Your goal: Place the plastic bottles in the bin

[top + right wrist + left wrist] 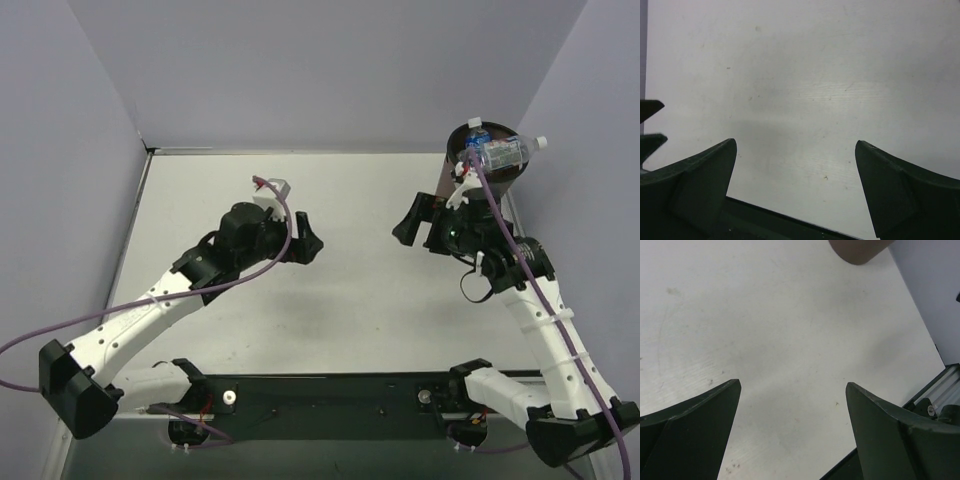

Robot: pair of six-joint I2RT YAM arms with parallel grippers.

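The brown bin (pixel 492 172) stands at the far right of the table; its base shows at the top of the left wrist view (pixel 860 250). A clear bottle with a white-blue label (pixel 503 152) lies across the bin's rim, its white cap sticking out to the right. A white-capped bottle (pixel 477 136) shows inside the bin behind it. The other bottles are hidden. My left gripper (pixel 305 240) is open and empty over the middle of the table; its jaws stand wide in the left wrist view (pixel 792 387). My right gripper (pixel 412 222) is open and empty, left of the bin (pixel 796 145).
Purple-grey walls close the table at the back and both sides. A black rail (pixel 330 390) with the arm bases runs along the near edge. The right arm's cable (pixel 500 215) passes in front of the bin.
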